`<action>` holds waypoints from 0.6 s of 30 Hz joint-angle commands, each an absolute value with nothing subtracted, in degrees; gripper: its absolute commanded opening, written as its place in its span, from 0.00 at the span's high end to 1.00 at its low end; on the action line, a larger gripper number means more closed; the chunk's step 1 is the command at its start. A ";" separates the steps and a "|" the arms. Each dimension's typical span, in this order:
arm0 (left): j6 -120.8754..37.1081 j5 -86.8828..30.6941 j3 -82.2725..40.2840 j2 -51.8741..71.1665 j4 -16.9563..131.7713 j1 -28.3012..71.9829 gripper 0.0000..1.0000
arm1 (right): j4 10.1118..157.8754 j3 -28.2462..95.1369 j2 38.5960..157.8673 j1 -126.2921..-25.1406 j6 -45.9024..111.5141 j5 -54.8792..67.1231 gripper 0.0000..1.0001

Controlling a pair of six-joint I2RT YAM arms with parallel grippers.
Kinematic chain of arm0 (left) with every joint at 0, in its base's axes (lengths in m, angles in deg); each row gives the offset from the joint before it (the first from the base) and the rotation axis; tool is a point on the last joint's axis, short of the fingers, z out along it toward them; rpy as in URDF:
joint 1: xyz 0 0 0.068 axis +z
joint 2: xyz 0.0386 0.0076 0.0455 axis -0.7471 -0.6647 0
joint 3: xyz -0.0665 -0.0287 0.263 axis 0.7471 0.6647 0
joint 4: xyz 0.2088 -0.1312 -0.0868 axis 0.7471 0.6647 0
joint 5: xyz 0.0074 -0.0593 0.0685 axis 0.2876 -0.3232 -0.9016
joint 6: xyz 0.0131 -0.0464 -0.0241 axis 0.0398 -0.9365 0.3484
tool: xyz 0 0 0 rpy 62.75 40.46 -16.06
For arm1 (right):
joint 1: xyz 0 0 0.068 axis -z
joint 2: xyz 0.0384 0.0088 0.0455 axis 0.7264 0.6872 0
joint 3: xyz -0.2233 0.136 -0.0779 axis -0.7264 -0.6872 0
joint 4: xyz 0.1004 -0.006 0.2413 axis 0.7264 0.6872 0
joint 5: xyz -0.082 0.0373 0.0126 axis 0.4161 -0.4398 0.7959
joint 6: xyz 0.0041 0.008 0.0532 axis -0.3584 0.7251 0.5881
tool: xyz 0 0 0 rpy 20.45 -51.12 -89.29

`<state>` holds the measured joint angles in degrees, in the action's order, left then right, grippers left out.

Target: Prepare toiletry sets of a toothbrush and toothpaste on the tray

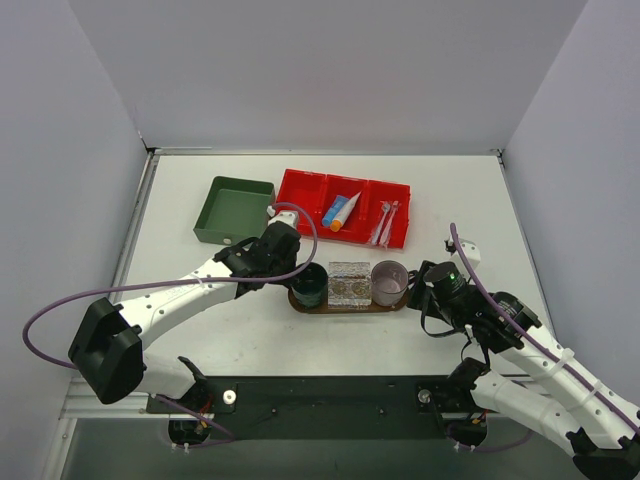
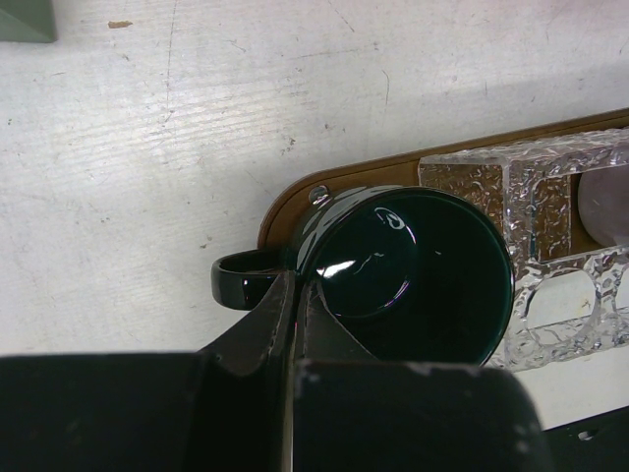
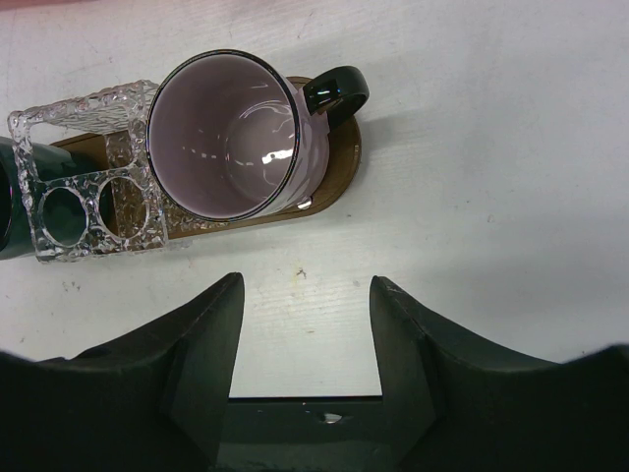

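Mugs stand on the tray: green mug at 9 o'clock, the left pincer pinched narrow on its rim; pink mug at 3 o'clock, the right pincer wide and empty beside it. Toothpaste and toothbrushes lie in the red bin at 12 o'clock. The next move looks like letting go of the green mug. There is bare desk at 3 o'clock.

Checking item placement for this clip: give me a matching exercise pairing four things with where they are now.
1 dark green mug
2 pink mug
3 toothpaste tube
4 toothbrushes

A red bin, middle compartment
B tray, right end
C red bin, right compartment
D tray, left end, left gripper pinching its rim

Pairs: 1-D, 2-B, 3-A, 4-C
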<state>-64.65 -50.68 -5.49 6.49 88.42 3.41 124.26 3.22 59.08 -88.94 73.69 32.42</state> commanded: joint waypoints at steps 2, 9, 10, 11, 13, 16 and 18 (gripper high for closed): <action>-65.81 -51.21 -8.76 7.18 85.35 3.08 0.92 | 124.09 2.37 59.34 -88.78 73.10 34.15 0.50; -65.55 -51.56 -9.12 7.09 85.97 2.99 0.83 | 124.00 2.37 59.34 -88.78 73.10 34.15 0.50; -65.64 -51.65 -9.21 7.01 86.23 2.90 0.82 | 124.09 2.37 59.34 -88.78 73.01 34.15 0.50; -65.46 -51.74 -9.29 7.01 86.23 2.90 0.81 | 124.00 2.28 59.34 -88.78 73.10 34.24 0.50; -65.37 -51.91 -9.47 7.01 86.32 2.73 0.80 | 124.00 2.28 59.34 -88.78 73.01 34.24 0.50; -65.20 -52.18 -9.73 7.09 86.76 2.64 0.77 | 123.92 2.20 59.43 -88.78 73.10 34.15 0.50; -65.20 -52.35 -9.82 7.01 87.11 2.55 0.75 | 123.92 2.20 59.34 -88.78 73.19 34.15 0.50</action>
<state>-64.63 -51.27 -6.32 6.49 88.83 3.04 123.87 2.45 59.08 -88.94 73.69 32.42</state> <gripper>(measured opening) 0.231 0.502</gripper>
